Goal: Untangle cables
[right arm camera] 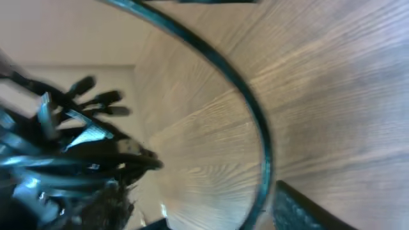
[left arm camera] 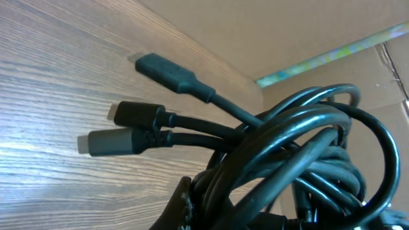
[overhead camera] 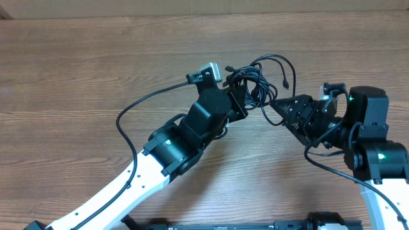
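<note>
The cables (overhead camera: 254, 82) form a tangled black bundle at the middle of the table, and loose ends (overhead camera: 285, 78) trail to the right. My left gripper (overhead camera: 241, 101) is shut on the bundle's near side. In the left wrist view the loops (left arm camera: 307, 153) fill the right half. Three plug ends (left arm camera: 131, 128) stick out left over the wood, and one finger (left arm camera: 182, 203) presses against the strands. My right gripper (overhead camera: 272, 107) points at the bundle from the right. In the blurred right wrist view its jaws (right arm camera: 204, 204) stand apart. One strand (right arm camera: 259, 134) arcs down just inside the right finger (right arm camera: 307, 207).
The wooden table (overhead camera: 96, 57) spreads all around. The left arm's own thick wire (overhead camera: 137, 105) loops out to the left of its wrist. The right arm's base (overhead camera: 377, 153) sits at the right edge.
</note>
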You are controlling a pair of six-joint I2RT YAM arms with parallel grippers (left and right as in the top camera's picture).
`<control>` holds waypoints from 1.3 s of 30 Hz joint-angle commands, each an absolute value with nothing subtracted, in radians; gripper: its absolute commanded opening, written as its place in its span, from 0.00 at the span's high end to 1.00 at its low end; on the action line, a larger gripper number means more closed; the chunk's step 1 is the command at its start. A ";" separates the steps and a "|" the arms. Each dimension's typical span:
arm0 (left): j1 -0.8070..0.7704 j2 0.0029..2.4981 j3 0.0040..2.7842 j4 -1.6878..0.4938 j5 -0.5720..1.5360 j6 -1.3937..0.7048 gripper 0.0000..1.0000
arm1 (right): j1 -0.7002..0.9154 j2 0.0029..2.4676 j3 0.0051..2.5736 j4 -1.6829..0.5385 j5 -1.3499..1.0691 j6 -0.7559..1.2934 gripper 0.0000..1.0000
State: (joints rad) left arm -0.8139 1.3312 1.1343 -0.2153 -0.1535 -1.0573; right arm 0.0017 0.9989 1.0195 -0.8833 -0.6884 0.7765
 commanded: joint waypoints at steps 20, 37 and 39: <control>-0.831 1.320 1.148 -0.259 -0.449 -0.572 0.96 | 0.005 0.997 1.048 -1.004 -0.596 0.537 0.96; -0.831 1.320 1.148 -0.274 -0.548 -0.263 0.95 | 0.005 0.997 1.048 -1.050 -0.551 0.410 0.70; -0.832 1.320 1.148 -0.276 -0.519 -0.209 0.96 | 0.005 0.997 1.048 -1.050 -0.551 0.410 0.42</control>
